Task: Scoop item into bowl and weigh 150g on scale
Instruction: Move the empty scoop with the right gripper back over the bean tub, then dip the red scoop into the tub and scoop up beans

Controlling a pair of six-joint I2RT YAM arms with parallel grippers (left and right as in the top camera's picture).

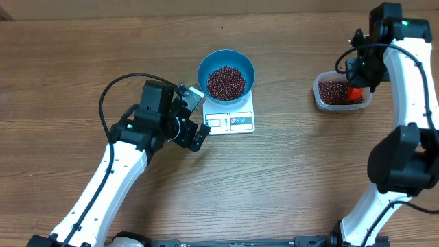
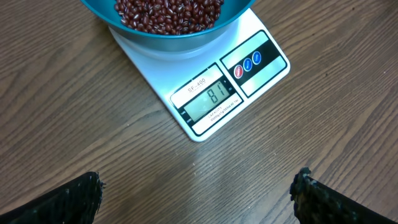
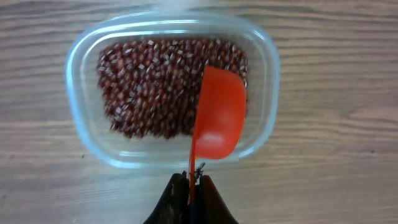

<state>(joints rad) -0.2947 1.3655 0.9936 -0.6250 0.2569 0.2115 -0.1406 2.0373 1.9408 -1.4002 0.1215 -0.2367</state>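
The blue bowl (image 1: 226,73) stands on the white scale (image 1: 230,121), holding a heap of dark red-brown beans (image 1: 226,82). In the left wrist view the scale (image 2: 205,93) shows 81 on its display, with the bowl (image 2: 174,34) at the top edge. My left gripper (image 1: 195,116) is open just left of the scale, its fingertips (image 2: 74,199) wide apart over bare wood. My right gripper (image 3: 193,186) is shut on the handle of an orange scoop (image 3: 219,118). The scoop hangs over the clear tub (image 3: 87,99) of beans (image 3: 149,87) at the right, and its bowl looks empty.
The clear plastic tub (image 1: 319,99) sits at the right side of the wooden table (image 1: 295,171). The right arm (image 1: 411,103) rises along the right edge. The left arm (image 1: 116,171) stretches from the front left toward the scale.
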